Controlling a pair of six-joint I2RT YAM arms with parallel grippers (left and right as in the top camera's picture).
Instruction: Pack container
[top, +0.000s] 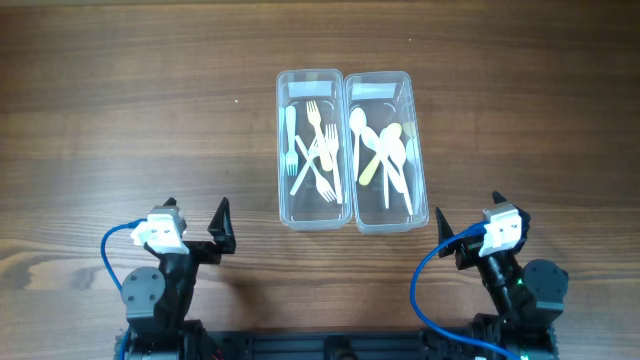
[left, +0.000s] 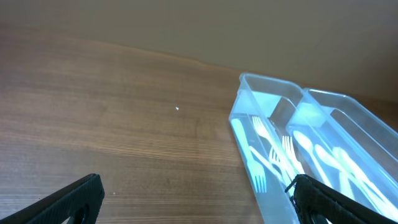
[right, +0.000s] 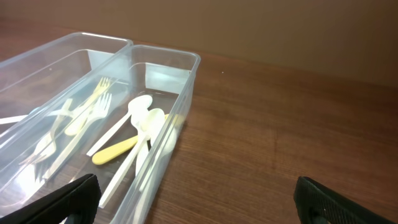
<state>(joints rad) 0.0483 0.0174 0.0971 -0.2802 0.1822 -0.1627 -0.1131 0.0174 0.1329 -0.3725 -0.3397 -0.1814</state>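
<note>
Two clear containers stand at the middle of the desk (top: 120, 120), somewhat nearer its far edge, with their long sides touching. The left container (top: 312, 214) holds a loose heap of forks (top: 318, 150), white and yellow with one pale blue. The right container (top: 385, 222) holds spoons (top: 385, 150), mostly white with a yellow one among them.

The left tool (top: 196, 212) sits by the near edge toward the left corner. Its jaws are spread wide and grip nothing. The left container lies ahead of it and to its right, apart from it.

The right tool (top: 468, 210) sits by the near edge toward the right corner, likewise released and empty. The right container lies ahead of it and to its left, its near corner close to the tool's inner finger.
</note>
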